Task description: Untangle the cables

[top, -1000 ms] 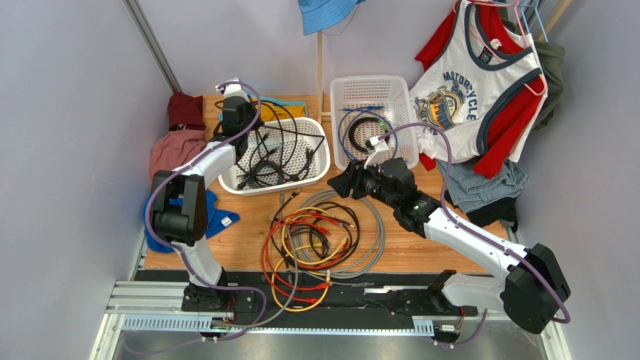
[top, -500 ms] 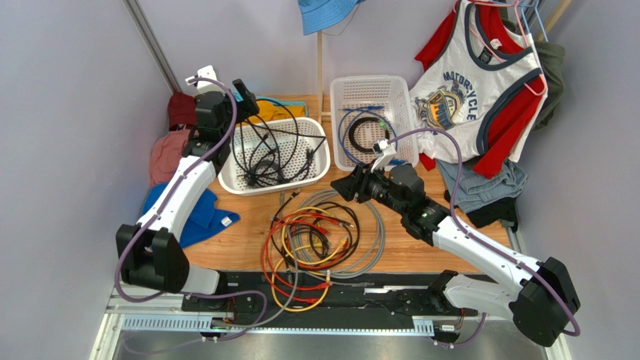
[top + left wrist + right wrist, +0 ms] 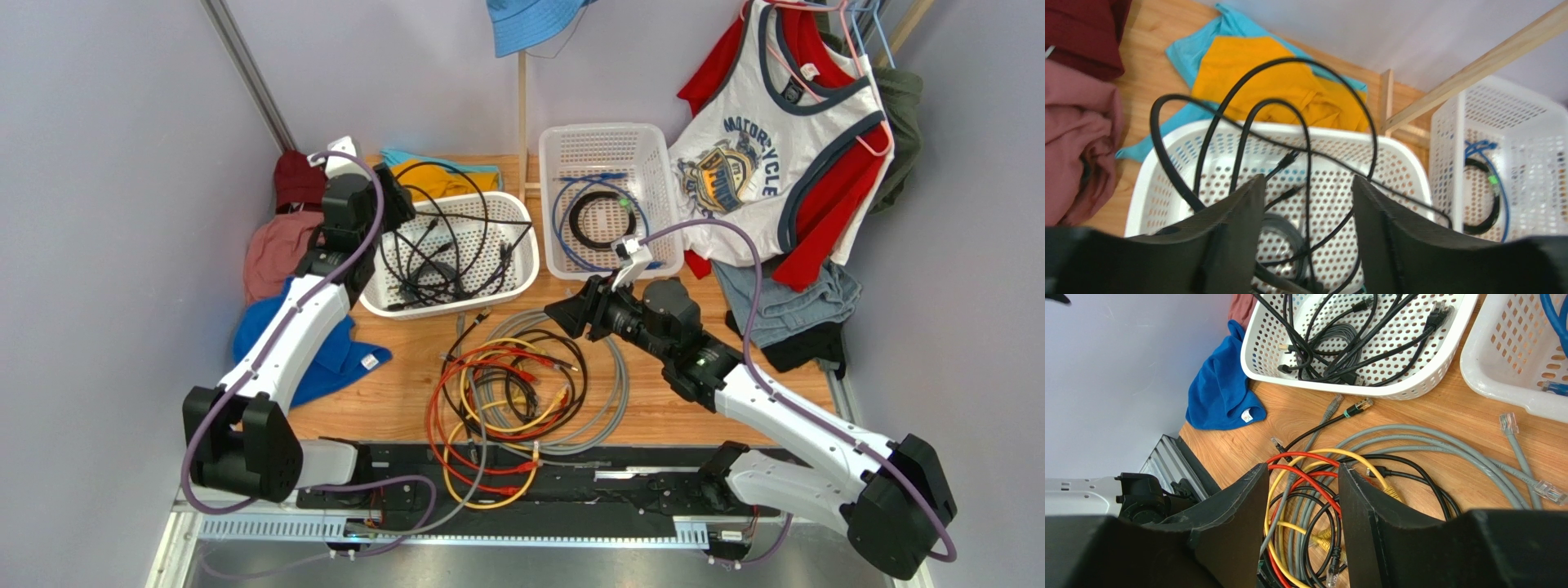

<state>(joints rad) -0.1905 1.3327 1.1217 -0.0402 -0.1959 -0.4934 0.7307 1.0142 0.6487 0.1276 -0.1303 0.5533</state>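
Many thin cables [image 3: 521,392] lie coiled in a loose heap at the middle of the wooden table [image 3: 393,404]. Red, orange, yellow, black and grey loops overlap, and the nearest ones spill past the front edge onto the black rail [image 3: 638,484]. More black cables fill the oval basket [image 3: 444,309] at the back left, some arching above its rim. A black coil and a blue cord sit in the rectangular basket [image 3: 610,130] just beside it.

Bare wood shows left of the heap as far as a blue cloth [image 3: 344,355], and again to the heap's right. Bundled clothes crowd both side edges by the grey walls.

The left gripper [image 3: 1306,182] hangs over the oval basket with its fingers well apart; black loops show between them and nothing is pinched. The right gripper [image 3: 1303,470] hovers over the far side of the heap, fingers parted, holding nothing.

The left wrist and top cameras show the yellow cloth [image 3: 1223,61] on teal fabric behind the oval basket. Only the right wrist camera picks out the clear plug ends [image 3: 1509,422] on the grey cords. Both baskets are perforated white plastic.
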